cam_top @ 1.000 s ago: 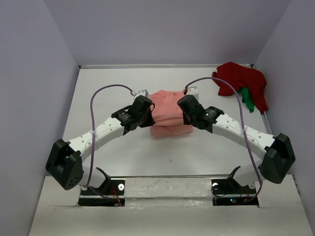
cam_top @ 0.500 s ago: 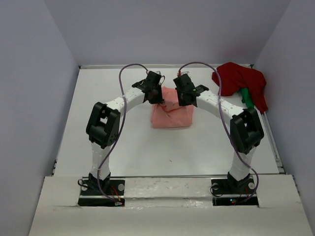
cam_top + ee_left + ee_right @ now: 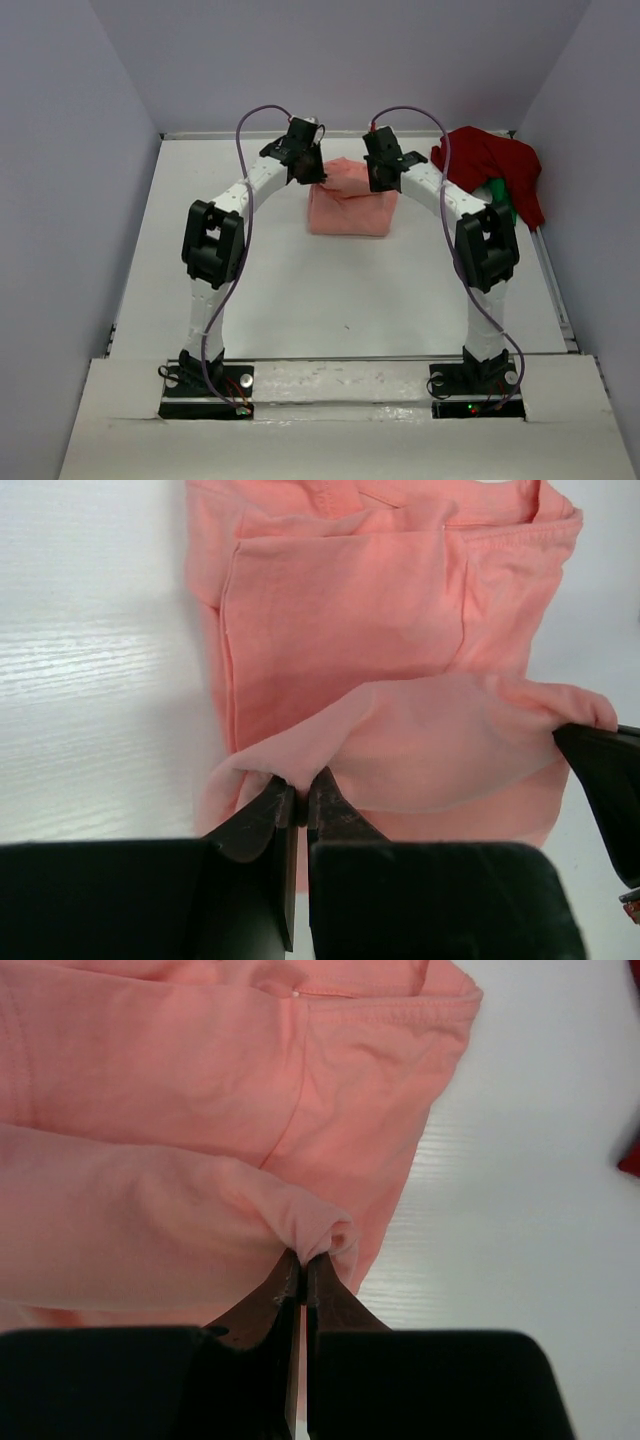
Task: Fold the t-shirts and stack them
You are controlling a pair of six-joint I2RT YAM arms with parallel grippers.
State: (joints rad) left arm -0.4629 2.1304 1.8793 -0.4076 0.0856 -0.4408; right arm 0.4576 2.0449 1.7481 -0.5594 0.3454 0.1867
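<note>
**Both arms pinch a raised band of the pink shirt near the far edge**

The pink shirt (image 3: 348,205) lies partly folded on the tabletop (image 3: 300,300), midway between the left and right edges and closer to the far edge than the near one. Both arms arch up from their bases and reach down at the shirt's far side.

The left fingers (image 3: 258,825) are pressed together on a bunched bit of cloth at the shirt's left side. The right fingers (image 3: 335,1305) are pressed together in the same way on a bunched bit at its right side. Between the two pinches a band of cloth is lifted off the layers below and sags a little in the middle. The left wrist view shows this band running across to the right fingers at its right border. Under the band the rest of the shirt lies flat, with a folded-in panel and a stitched hem showing.

The red shirt (image 3: 488,165) sits crumpled in a heap at the far right corner, apart from the pink one. A green shirt (image 3: 503,200) peeks out from under the heap's near side, close to the right edge.
</note>
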